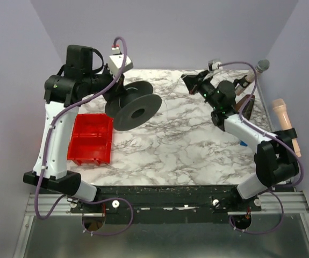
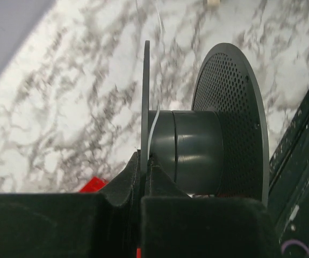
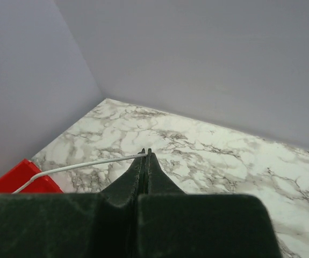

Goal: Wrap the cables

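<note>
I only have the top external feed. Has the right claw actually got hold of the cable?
Observer: Yes. The right wrist view shows the right claw shut on the white cable, pinched at the very tips.
Operator: And the left side?
Observer: The left claw is shut on the spool, gripping the edge of its thin solid flange, not the hub.
Operator: Any cable on the hub?
Observer: One white strand crosses it, right beside that flange.

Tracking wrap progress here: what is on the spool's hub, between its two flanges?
A single thin white cable lies on the dark hub against the solid flange; the rest looks bare. The hub's near part is hidden behind the left gripper.
</note>
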You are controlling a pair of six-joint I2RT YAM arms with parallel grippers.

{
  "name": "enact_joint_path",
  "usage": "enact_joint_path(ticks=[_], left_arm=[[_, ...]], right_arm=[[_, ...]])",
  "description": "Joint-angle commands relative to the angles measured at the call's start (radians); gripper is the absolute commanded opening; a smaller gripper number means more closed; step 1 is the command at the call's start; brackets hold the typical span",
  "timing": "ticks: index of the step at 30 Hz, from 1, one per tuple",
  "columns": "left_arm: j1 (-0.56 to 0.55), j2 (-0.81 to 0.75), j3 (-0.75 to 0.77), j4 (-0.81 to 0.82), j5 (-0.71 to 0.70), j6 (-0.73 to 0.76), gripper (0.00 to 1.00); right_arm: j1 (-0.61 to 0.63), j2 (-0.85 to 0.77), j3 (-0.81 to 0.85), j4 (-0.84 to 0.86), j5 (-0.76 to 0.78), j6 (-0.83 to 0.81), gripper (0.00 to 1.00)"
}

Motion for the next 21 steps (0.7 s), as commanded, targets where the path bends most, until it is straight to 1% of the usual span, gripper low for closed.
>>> enact_joint_path(ticks=[1, 3, 6, 8, 10, 13, 16, 19, 21], left_arm=[[-0.008, -0.071, -0.255, 0.051, -0.043, 0.14, 0.0], [-0.038, -0.08, -0.354, 0.106, -0.086, 0.147, 0.0], [-0.087, -0.074, -0.466, 0.206, -0.167, 0.119, 0.0], [-0.116, -0.063, -0.54, 0.324, -0.238, 0.062, 0.0], [-0.135, -0.043, -0.595, 0.442, -0.307, 0.0, 0.0], [-0.152, -0.007, -0.637, 0.588, -0.398, -0.092, 0.0], [-0.156, 0.027, -0.66, 0.73, -0.479, -0.165, 0.0], [-0.166, 0.061, -0.658, 0.842, -0.539, -0.209, 0.0], [-0.173, 0.079, -0.646, 0.892, -0.579, -0.202, 0.0]], right_arm=[[-0.012, -0.029, 0.186, -0.412, -0.013, -0.105, 0.01], [-0.003, -0.015, 0.28, -0.537, -0.059, -0.117, 0.01], [0.041, 0.005, 0.411, -0.736, -0.044, -0.179, 0.01], [0.074, 0.015, 0.479, -0.85, -0.056, -0.197, 0.01], [0.091, 0.031, 0.543, -0.939, -0.102, -0.173, 0.01], [0.115, 0.067, 0.665, -1.104, -0.162, -0.128, 0.01], [0.152, 0.126, 0.815, -1.293, -0.179, -0.099, 0.01], [0.186, 0.182, 0.939, -1.413, -0.248, -0.076, 0.01], [0.195, 0.205, 0.996, -1.479, -0.274, -0.056, 0.01]])
